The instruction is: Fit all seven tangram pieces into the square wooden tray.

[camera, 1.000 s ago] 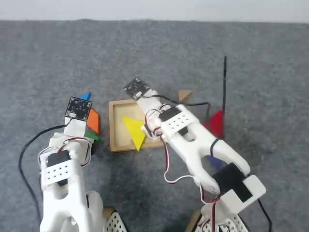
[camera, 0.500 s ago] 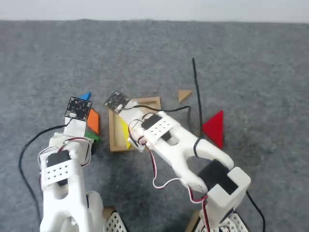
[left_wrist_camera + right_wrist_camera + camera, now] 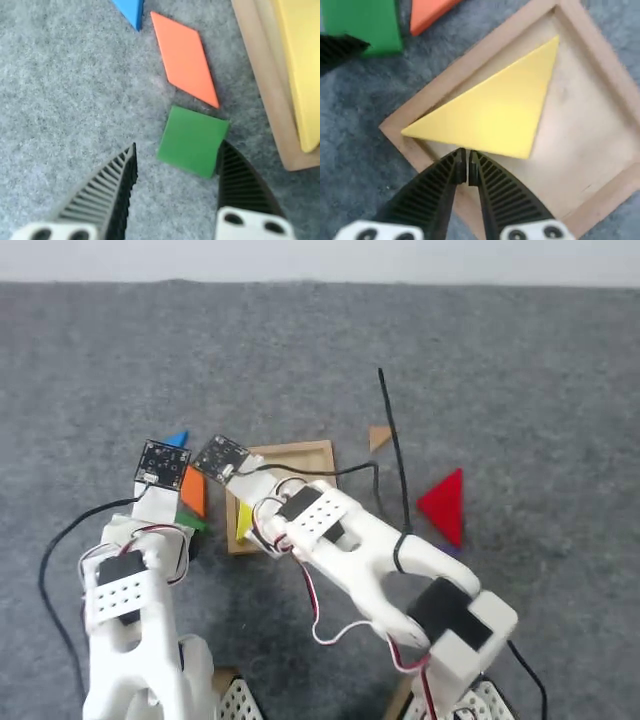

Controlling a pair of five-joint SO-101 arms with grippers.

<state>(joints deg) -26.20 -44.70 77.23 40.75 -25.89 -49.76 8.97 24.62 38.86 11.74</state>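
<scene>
Grey carpeted surface carries the wooden tray, with the yellow triangle lying inside it. Right gripper, clenched, hangs at that triangle's edge. Left gripper, spread wide, straddles the green square beside the tray.

Grey carpet-like table carries everything. Sq. wooden tray sits flat approx. mid-table. On its L side: orange parallelogram just beside the tray wall, not touching. Green square is next to it on the arms' side, v. close to the parallelogram's tip and near a tray corner. Blue triangle lies farther out, apart from the orange. R of tray: tan triangle near the far corner, red triangle well apart.
</scene>
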